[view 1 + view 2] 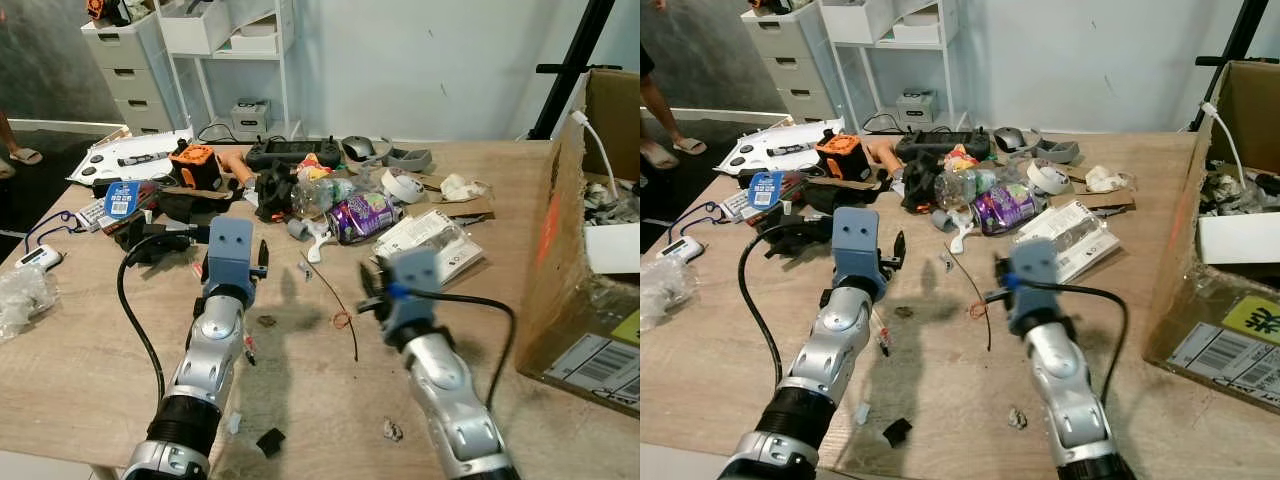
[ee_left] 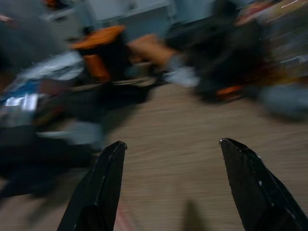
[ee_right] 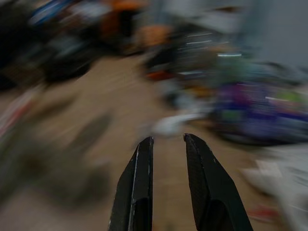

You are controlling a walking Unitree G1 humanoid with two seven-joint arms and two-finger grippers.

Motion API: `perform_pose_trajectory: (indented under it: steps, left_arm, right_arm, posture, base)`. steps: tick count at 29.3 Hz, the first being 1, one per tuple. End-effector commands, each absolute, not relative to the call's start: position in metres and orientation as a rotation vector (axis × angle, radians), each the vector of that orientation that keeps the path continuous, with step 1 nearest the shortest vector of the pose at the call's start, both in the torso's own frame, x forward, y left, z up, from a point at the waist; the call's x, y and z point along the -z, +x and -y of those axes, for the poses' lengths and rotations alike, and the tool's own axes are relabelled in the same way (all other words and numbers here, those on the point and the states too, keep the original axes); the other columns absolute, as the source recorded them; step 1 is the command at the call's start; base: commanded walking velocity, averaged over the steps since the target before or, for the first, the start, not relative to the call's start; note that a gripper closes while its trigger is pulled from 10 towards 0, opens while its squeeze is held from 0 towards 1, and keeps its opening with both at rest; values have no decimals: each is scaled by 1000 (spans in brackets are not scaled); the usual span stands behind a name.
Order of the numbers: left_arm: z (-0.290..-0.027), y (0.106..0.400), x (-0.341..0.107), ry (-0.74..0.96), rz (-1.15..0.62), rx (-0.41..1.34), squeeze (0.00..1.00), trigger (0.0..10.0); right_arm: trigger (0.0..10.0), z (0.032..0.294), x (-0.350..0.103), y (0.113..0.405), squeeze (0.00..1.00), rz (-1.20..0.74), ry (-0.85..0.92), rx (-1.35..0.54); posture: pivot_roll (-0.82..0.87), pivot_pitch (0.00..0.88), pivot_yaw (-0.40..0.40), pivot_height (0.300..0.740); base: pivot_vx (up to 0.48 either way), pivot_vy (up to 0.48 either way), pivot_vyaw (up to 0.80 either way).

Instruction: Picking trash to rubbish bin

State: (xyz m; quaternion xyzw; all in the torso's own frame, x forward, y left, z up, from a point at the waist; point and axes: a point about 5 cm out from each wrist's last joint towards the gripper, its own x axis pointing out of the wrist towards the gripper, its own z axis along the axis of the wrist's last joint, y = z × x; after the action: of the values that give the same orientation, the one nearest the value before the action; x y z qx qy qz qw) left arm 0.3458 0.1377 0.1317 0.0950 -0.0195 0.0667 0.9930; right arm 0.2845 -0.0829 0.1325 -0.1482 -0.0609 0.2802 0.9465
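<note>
We've got both arms out over the wooden tabletop point(image 1: 80, 380). Left pincer point(image 2: 171, 149) — released, fingers spread wide, nothing btwn them, hovering above bare wood just short of the clutter. Right pincer point(image 3: 167, 140) nearly clenched, a thin gap btwn its fingers, nothing held; wrist views are blurred.

Trash sits ahead of both pincers in a heap at the far side: purple wrapper point(image 1: 362, 214), crushed clear bottle point(image 1: 325, 192), white packet point(image 1: 432, 240), tape roll point(image 1: 402, 185). Closer in, a thin dark wire point(image 1: 335, 295) w/ a small orange loop lies btwn the two arms, near the right pincer. Small scraps by the forearms — black bit point(image 1: 269, 440), crumpled bit point(image 1: 392, 431).

Cardboard box point(image 1: 560, 230), the bin, stands on the right edge, well apart from the left pincer, w/ rubbish already inside.
</note>
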Motion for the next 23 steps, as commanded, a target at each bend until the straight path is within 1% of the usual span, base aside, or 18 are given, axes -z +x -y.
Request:
perform_pose_trajectory:
  steps: [1, 2, 3, 5, 6, 7, 11, 12, 13, 14, 18, 23]
  left_arm:
    - [-152, 346, -131, 241, 44, -206, 0, 10000]
    - [-159, 346, -132, 261, 54, -258, 0, 10000]
    - [-167, 344, -132, 260, 46, -293, 0, 10000]
    - [-176, 342, -130, 233, 25, -323, 0, 10000]
    - [-176, 342, -130, 233, 25, -323, 0, 10000]
    - [-176, 340, -125, 185, -29, -269, 0, 10000]
    - [-172, 335, -118, 158, -91, -222, 0, 10000]
    - [-168, 329, -108, 156, -165, -200, 831, 10000]
    - [-166, 327, -105, 163, -187, -192, 831, 10000]
    - [-164, 326, -99, 162, -222, -177, 1000, 10000]
    - [-162, 325, -88, 156, -277, -183, 1000, 10000]
    - [-161, 325, -80, 195, -328, -205, 1000, 10000]
  right_arm:
    - [10000, 73, -121, 277, 0, 92, -341, -664]
    - [10000, 70, -119, 274, 0, 87, -345, -708]
    - [10000, 67, -117, 268, 0, 77, -312, -746]
    - [10000, 65, -115, 261, 0, 63, -257, -773]
    - [10000, 65, -115, 261, 0, 63, -257, -773]
    - [10000, 67, -112, 258, 0, 51, -260, -763]
    - [10000, 71, -108, 257, 0, 44, -280, -733]
    - [10000, 77, -106, 255, 0, 40, -285, -684]
    - [10000, 78, -105, 255, 0, 39, -288, -671]
    - [10000, 80, -104, 254, 0, 39, -293, -661]
    - [10000, 81, -104, 253, 0, 46, -293, -643]
    - [10000, 87, -112, 255, 0, 86, -265, -550]
  posture:
    - [-239, 118, 84, 740]
    - [-231, 124, 78, 740]
    - [-218, 123, 75, 740]
    - [-211, 119, 75, 740]
    - [-211, 119, 75, 740]
    - [-198, 130, 82, 740]
    - [-193, 131, 87, 740]
    - [-183, 136, 101, 740]
    - [-182, 137, 108, 740]
    - [-182, 141, 112, 740]
    - [-186, 148, 121, 740]
    - [-184, 153, 129, 740]
  base:
    - [0, 0, 0]
    - [0, 0, 0]
    - [0, 0, 0]
    - [0, 0, 0]
    - [0, 0, 0]
    - [0, 0, 0]
    - [0, 0, 0]
    - [0, 0, 0]
    - [0, 0, 0]
    - [0, 0, 0]
    - [0, 0, 0]
    - [0, 0, 0]
